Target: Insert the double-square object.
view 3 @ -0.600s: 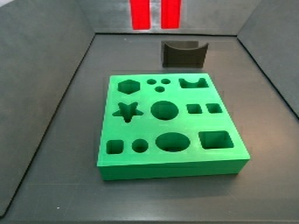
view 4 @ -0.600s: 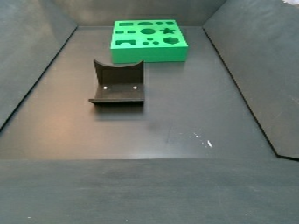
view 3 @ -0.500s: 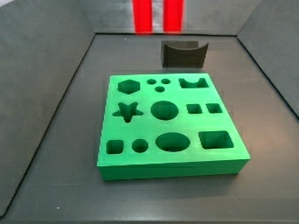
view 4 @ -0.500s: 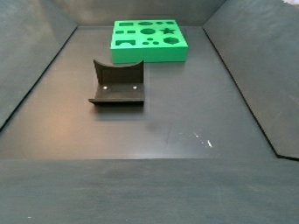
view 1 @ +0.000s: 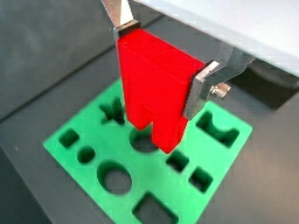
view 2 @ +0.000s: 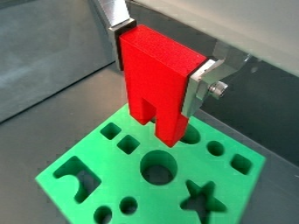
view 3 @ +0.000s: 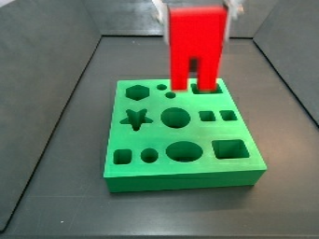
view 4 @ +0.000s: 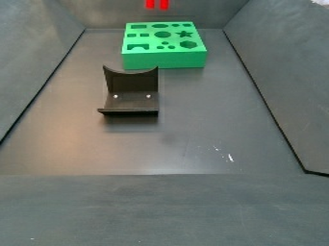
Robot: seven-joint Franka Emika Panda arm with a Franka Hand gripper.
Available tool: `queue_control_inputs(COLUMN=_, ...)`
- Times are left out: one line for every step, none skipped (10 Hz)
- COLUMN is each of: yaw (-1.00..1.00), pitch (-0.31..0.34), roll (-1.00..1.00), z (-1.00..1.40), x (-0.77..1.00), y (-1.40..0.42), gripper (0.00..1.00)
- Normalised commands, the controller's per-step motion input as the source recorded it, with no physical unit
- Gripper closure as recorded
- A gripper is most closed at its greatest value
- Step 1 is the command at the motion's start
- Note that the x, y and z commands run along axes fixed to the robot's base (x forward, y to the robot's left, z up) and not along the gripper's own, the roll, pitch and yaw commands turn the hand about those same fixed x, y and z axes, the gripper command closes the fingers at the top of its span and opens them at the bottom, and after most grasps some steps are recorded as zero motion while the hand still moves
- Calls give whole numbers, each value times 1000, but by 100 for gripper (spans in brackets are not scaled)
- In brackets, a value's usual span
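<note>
Your biggest item is the dark floor (view 4: 167,144), and on it the green board (view 3: 181,131) with its shaped holes sits flat; in a side view it lies toward 12 o'clock on the floor, well apart from the dark grey curved block (view 4: 129,91) nearer the middle. Next in size, the red block (view 3: 196,47) hangs upright above the board with its two square legs pointing down, over the board's middle part; you cannot tell from these views whether the legs touch the board. In both wrist views you see the gripper (view 1: 162,54) clenched on the red block's solid upper body, a silver finger (view 2: 200,85) pressed flat against each side. In a side view only the legs' tips (view 4: 157,5) show at 12 o'clock.
</note>
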Motion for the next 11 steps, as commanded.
queue_control_inputs(yaw=71, pitch=0, roll=0, z=-389, x=1000, y=6, gripper=100)
queue_control_inputs(yaw=123, pitch=0, roll=0, z=-363, x=1000, y=169, gripper=100)
queue_control_inputs(yaw=114, pitch=33, roll=97, z=-360, x=1000, y=157, gripper=100)
queue_control_inputs(yaw=123, pitch=71, roll=209, z=-297, x=994, y=97, gripper=100)
queue_control_inputs(yaw=109, pitch=99, roll=220, z=-397, x=991, y=0, gripper=100)
queue_control_inputs(yaw=129, pitch=104, roll=183, z=-460, x=980, y=0, gripper=100)
queue_control_inputs(yaw=149, pitch=103, roll=184, z=-460, x=957, y=0, gripper=100)
queue_control_inputs(yaw=211, pitch=151, roll=241, z=-429, x=917, y=-43, gripper=100)
queue_control_inputs(yaw=86, pitch=134, roll=126, z=-203, x=520, y=0, gripper=100)
queue_control_inputs(yaw=0, pitch=74, roll=0, z=-54, x=229, y=0, gripper=100)
queue_control_inputs(yaw=0, pitch=0, roll=0, z=-29, x=57, y=0, gripper=100)
